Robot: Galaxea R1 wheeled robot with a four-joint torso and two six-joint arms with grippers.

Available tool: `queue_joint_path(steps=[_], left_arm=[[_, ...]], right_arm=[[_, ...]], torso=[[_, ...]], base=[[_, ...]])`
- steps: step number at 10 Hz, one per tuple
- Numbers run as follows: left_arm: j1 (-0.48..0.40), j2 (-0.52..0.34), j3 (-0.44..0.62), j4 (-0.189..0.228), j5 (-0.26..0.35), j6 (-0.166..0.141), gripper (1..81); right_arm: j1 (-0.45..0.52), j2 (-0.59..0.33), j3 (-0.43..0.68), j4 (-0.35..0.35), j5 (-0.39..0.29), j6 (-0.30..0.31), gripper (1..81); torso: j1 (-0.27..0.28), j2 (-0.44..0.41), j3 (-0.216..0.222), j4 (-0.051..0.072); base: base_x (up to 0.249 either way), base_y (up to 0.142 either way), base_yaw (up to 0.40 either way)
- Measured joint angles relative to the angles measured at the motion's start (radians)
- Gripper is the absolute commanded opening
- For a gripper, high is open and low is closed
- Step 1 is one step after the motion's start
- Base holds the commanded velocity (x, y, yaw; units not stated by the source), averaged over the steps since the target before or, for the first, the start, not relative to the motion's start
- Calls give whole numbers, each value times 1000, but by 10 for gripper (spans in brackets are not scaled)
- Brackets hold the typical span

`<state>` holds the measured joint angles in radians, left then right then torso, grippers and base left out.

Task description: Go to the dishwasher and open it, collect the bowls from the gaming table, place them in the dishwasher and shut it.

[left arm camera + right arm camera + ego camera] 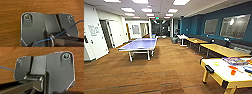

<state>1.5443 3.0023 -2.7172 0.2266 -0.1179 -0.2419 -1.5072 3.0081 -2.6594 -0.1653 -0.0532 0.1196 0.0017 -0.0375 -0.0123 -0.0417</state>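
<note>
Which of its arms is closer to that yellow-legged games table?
Right, probably. The yellow-legged table stands on the robot's right side, so the right arm is likelier nearer than the left arm; both wrist cameras face brown floor.

The floor [166, 67] is brown with stripes. The ping-pong table [139, 44] is blue. The wall [196, 25] is dark blue.

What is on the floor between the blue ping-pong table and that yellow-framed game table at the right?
Bare brown carpet in the head view; nothing stands between the blue ping-pong table and the yellow-framed game table.
</note>
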Motion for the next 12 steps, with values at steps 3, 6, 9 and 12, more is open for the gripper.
queue_joint_path(steps=[3,6,9,12], left_arm=[[3,0,0,0,5,-1,811],[8,0,0,0,6,0,811],[8,0,0,0,6,-1,811],[8,0,0,0,6,0,811]], right_arm=[[0,3,0,0,1,0,811],[-6,3,0,0,-2,0,811],[-5,3,0,0,-2,0,811],[-5,3,0,0,-3,0,811]], torso=[[0,0,0,0],[-2,0,0,0],[-2,0,0,0],[-2,0,0,0]], base=[[0,0,0],[0,0,0],[0,0,0],[0,0,-330]])
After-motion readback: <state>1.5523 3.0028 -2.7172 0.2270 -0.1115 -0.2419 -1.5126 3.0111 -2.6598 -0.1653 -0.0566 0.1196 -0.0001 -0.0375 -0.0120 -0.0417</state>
